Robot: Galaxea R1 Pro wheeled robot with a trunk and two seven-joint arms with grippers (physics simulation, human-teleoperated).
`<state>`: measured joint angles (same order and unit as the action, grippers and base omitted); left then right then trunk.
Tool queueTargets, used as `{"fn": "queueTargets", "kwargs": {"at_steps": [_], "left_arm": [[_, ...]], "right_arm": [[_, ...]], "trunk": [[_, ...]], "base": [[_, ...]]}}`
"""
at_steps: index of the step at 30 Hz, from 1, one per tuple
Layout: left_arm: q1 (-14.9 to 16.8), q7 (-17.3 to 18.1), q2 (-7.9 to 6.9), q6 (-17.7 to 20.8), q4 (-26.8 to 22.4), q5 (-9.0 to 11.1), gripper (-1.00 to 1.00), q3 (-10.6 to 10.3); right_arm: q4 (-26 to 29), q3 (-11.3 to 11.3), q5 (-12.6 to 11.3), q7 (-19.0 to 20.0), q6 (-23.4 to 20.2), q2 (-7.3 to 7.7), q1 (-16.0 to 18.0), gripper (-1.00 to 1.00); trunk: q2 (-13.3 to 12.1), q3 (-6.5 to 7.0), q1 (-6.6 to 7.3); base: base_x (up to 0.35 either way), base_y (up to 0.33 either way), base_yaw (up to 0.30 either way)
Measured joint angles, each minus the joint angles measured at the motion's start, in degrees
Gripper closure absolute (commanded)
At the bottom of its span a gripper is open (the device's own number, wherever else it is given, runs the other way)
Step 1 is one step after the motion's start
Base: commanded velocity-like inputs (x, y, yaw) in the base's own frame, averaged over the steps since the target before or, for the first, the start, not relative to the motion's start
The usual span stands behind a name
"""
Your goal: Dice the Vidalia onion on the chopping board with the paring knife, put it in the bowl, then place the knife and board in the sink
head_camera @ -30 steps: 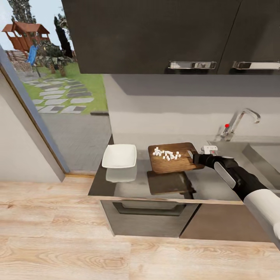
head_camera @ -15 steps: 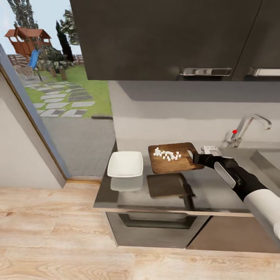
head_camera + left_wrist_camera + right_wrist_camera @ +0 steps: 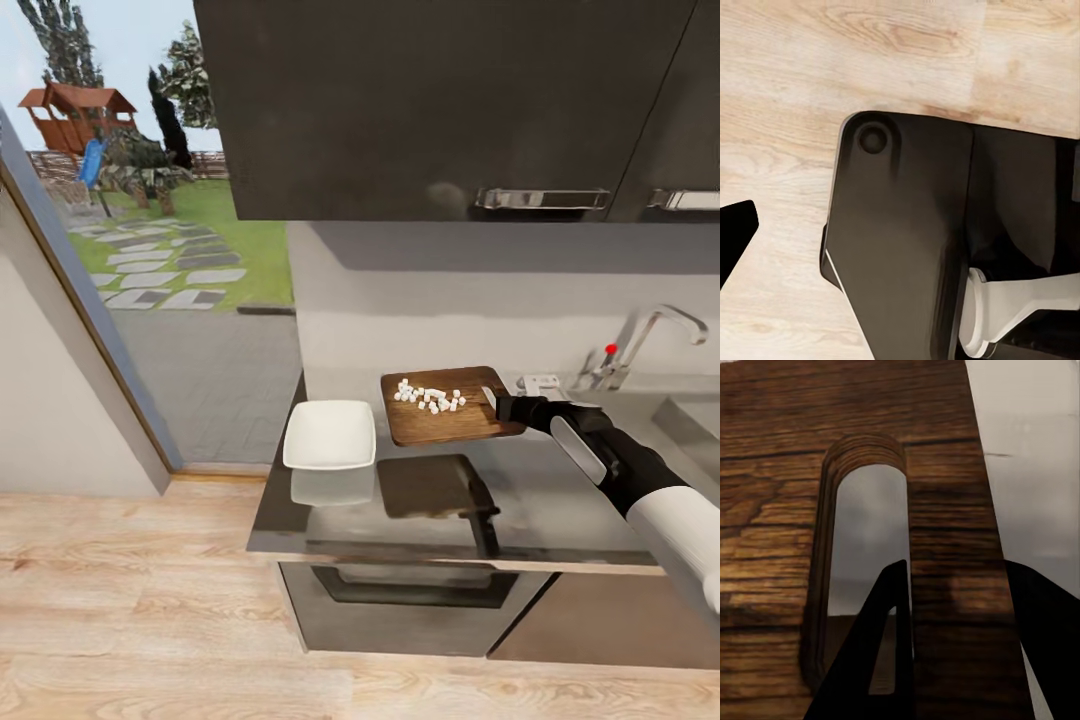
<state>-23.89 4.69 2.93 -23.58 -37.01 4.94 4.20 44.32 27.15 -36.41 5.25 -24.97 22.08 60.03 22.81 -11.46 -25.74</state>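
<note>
My right fingers (image 3: 497,403) are clamped on the near-sink edge of the chopping board (image 3: 447,406); in the right wrist view one finger (image 3: 874,652) pokes through the board's slotted handle hole and the other (image 3: 1046,637) sits on the outside of the rim, so the strip of wood between them is pinched tight. The board hangs above the worktop (image 3: 540,490), roughly level, with its dark reflection showing on the metal underneath. The diced onion (image 3: 430,396), a scatter of small whitish bits, lies on the far half of the board, towards the wall. The bowl (image 3: 330,435) stands on the worktop just beside the board, on the window side, and I see nothing in it. The tap (image 3: 640,345) with its red knob rises past my right arm, and a corner of the sink (image 3: 695,420) shows at the edge of the head view. A small white object moves along with my arm, close behind my right wrist; I cannot tell what it is.

In the left wrist view I get the wooden floor (image 3: 810,82) and the robot's dark base (image 3: 907,240), with a black finger tip (image 3: 735,229) at the frame's edge; I cannot tell how far those fingers are spread.
</note>
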Motion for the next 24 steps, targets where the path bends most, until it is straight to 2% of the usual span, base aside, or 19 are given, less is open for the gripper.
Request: {"fn": "queueTargets", "kwargs": {"at_steps": [6, 24], "left_arm": [[0.00, 0.01, 0.00, 0.00, -0.01, 0.00, -1.00, 0.01], [-0.01, 0.00, 0.00, 0.00, 0.03, 0.00, -1.00, 0.00]], "right_arm": [[-0.02, 0.01, 0.00, 0.00, 0.01, 0.00, -0.02, 1.00], [0.01, 0.02, -0.05, 0.00, 0.00, 0.00, 0.01, 1.00]], "trunk": [[0.00, 0.54, 0.01], [0.00, 2.16, 0.01]], "base": [[0.072, 0.045, 0.000], [0.192, 0.147, 0.000]]}}
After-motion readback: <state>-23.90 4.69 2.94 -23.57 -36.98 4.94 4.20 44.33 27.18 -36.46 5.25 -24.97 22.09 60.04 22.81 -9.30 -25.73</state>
